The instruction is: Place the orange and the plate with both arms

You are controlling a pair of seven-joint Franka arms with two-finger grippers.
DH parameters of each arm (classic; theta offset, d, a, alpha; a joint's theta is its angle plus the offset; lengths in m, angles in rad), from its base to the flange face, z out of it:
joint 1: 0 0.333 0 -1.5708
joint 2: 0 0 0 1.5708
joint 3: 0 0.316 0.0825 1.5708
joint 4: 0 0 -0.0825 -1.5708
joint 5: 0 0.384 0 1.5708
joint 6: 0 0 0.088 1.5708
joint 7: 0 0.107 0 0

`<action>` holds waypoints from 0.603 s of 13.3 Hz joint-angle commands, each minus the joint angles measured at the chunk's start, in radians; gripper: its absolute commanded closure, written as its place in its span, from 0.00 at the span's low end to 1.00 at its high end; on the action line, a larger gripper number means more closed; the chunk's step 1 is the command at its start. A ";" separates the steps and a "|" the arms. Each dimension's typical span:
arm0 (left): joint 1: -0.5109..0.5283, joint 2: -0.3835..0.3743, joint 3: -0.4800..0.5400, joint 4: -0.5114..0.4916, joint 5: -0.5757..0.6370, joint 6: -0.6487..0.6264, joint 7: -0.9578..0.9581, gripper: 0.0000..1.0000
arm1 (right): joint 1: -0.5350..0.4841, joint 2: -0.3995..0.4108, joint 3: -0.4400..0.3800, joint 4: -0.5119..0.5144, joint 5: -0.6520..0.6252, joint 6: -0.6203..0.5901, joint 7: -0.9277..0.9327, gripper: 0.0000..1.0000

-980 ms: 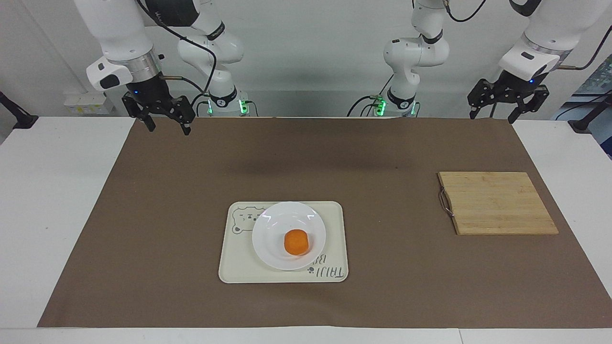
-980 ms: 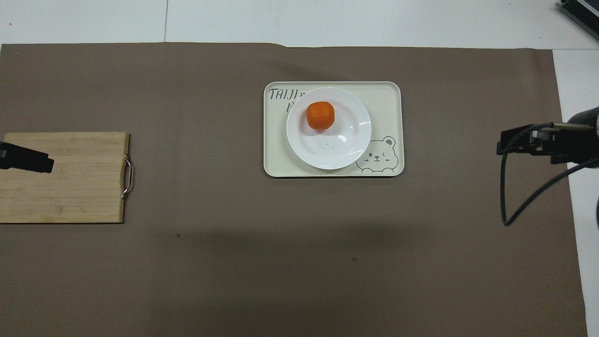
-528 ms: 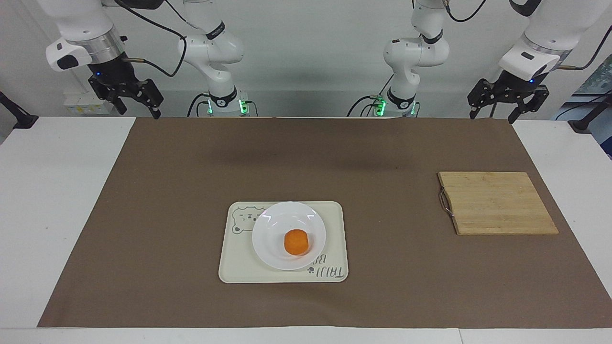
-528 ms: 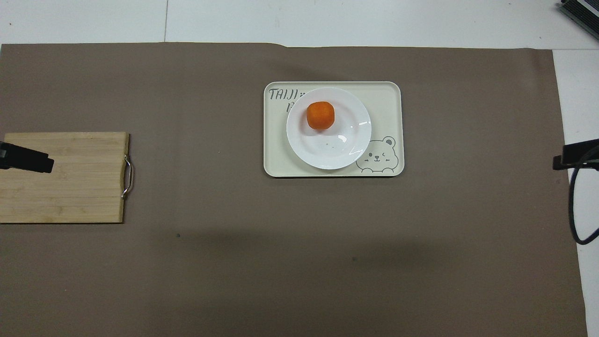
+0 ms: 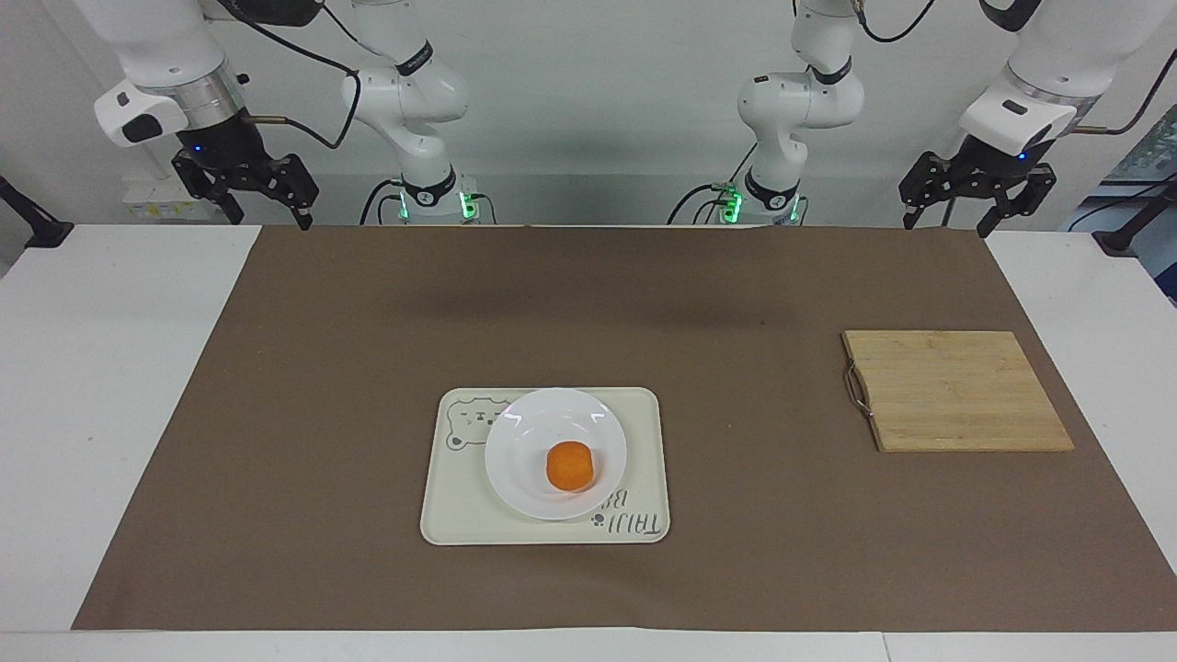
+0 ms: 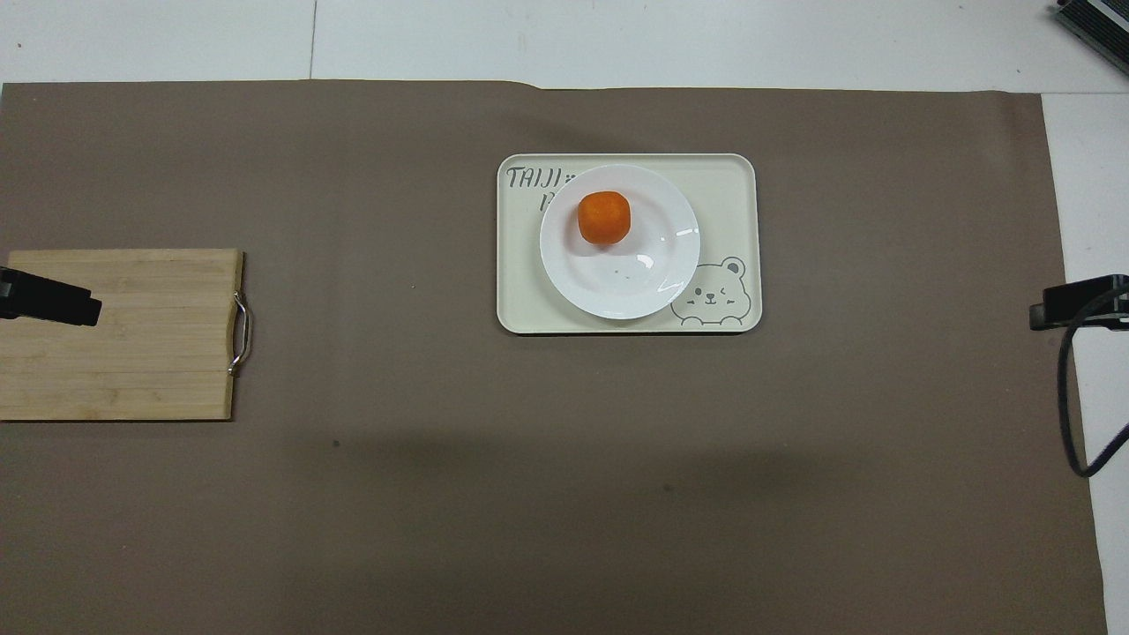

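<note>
One orange point(image 5: 570, 465) on one plate point(image 5: 524, 478) — left pincer point(image 5: 977, 196), right pincer point(image 5: 246, 187) spread, empty.

Right end effector point(image 5: 267, 198) raised, pulled back from mat point(image 5: 368, 368) corner toward right arm's table end.

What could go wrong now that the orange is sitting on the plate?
1. The orange is round and lies loose on the plate, off its middle, so a bump might roll it off.
2. The plate sits near the middle of the tray, over its printed letters; a nudge might slide the glossy dish.
3. Both arms are raised at the robots' edge of the table, the right end effector and left end effector empty; another reach in could knock things.
</note>
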 commanded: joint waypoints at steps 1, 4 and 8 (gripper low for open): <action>-0.013 -0.023 0.008 -0.021 0.012 -0.003 -0.012 0.00 | 0.002 -0.029 0.012 -0.036 -0.034 0.024 -0.028 0.00; -0.013 -0.023 0.008 -0.021 0.012 -0.005 -0.012 0.00 | 0.002 -0.030 0.012 -0.036 -0.024 0.021 -0.022 0.00; -0.013 -0.023 0.008 -0.021 0.012 -0.006 -0.012 0.00 | 0.002 -0.030 0.012 -0.036 -0.017 0.019 -0.020 0.00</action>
